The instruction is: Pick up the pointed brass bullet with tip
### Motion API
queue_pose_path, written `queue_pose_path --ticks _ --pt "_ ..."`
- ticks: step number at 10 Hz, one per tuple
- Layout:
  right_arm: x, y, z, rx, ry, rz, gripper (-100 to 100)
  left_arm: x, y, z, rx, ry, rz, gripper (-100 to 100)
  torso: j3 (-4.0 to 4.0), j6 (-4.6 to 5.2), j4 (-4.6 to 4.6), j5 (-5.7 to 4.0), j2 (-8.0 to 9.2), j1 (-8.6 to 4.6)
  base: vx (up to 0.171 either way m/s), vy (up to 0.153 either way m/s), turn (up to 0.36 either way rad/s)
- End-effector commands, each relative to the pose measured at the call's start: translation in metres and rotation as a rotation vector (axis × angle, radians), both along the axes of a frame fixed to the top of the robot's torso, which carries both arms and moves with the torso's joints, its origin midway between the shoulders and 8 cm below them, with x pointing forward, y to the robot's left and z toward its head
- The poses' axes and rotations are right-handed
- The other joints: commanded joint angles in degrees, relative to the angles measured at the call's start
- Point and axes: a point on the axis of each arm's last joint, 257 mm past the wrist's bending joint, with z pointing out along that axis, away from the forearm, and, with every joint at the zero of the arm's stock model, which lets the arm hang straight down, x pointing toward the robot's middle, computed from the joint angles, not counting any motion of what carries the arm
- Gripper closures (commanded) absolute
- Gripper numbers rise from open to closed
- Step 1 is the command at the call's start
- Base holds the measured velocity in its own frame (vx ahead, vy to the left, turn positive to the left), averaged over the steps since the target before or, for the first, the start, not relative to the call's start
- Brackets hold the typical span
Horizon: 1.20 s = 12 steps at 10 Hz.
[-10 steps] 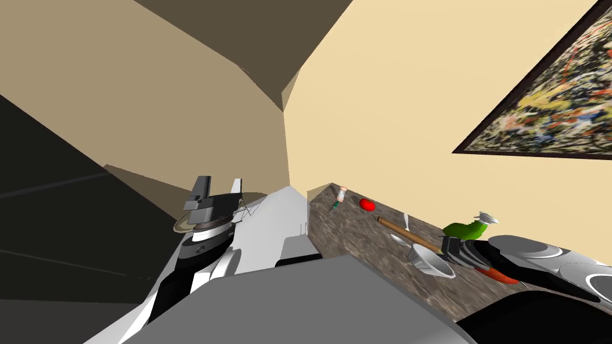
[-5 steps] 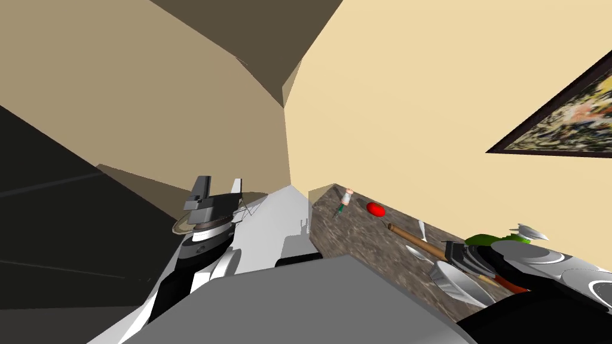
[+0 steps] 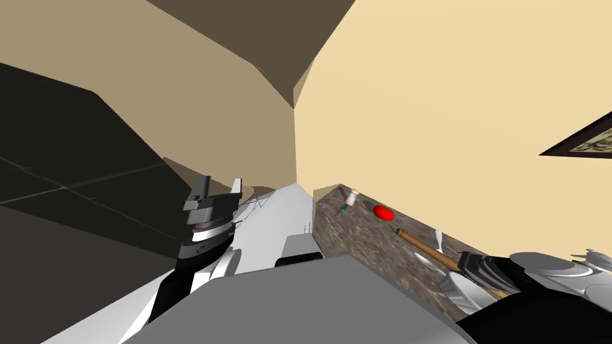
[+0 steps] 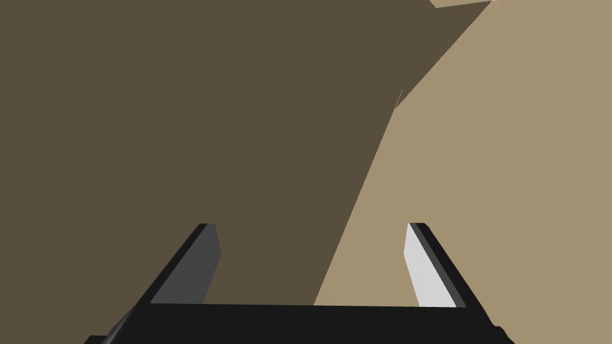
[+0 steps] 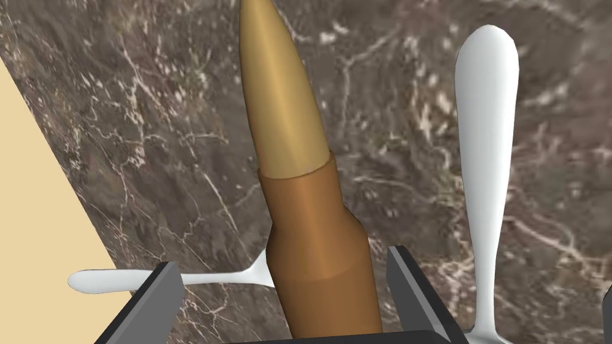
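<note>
Bullet: brass bullet (image 5: 299,179) lies on the brown marbled counter (image 5: 149,149), between the fingers of my right gripper (image 5: 284,263).
Long axis: it runs straight out from that gripper, with the pointed end away from it. From the head, the tip aims near and right along the counter, away from a red object (image 3: 383,212).
Right fingers: spread, one each side of the casing, with a gap on both sides.
Left gripper (image 4: 311,227): fingers apart, holding nothing.
Hidden: the tip is cut off by the frame edge, and the base is behind my gripper's body. A white spoon (image 5: 167,279) passes behind the casing.
</note>
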Motion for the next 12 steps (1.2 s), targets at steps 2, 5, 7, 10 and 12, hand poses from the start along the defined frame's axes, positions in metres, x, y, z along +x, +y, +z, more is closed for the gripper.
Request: queue_pose_path --ticks 2,5,7,10,12 --pt "-0.023 -0.005 -0.006 0.003 0.002 -0.075 -100 0.0 0.0 0.0 0.0 0.0 0.0 0 -0.03 -0.11 -0.02 0.01 -0.03 0.04 -0.101 -0.009 0.321" --pt "-0.058 -0.012 -0.012 0.0 0.002 -0.183 -100 0.0 0.0 0.0 0.0 0.0 0.0 0 0.19 -0.12 0.09 0.01 0.34 0.01 -0.195 -0.001 0.375" --pt "-0.07 -0.013 -0.013 -0.002 0.002 -0.218 -100 0.0 0.0 0.0 0.0 0.0 0.0 0 0.11 -0.03 0.06 0.0 0.16 -0.06 -0.106 -0.001 0.157" --pt "-0.074 -0.015 -0.014 -0.003 0.001 -0.236 100 0.0 0.0 0.0 0.0 0.0 0.0 0 -0.03 -0.02 0.01 0.0 -0.08 -0.08 -0.071 0.007 0.171" --pt "-0.074 -0.014 -0.015 -0.001 0.004 -0.233 100 0.0 0.0 0.0 0.0 0.0 0.0 0 -0.17 -0.01 -0.04 0.01 -0.31 -0.14 -0.003 0.001 0.005"
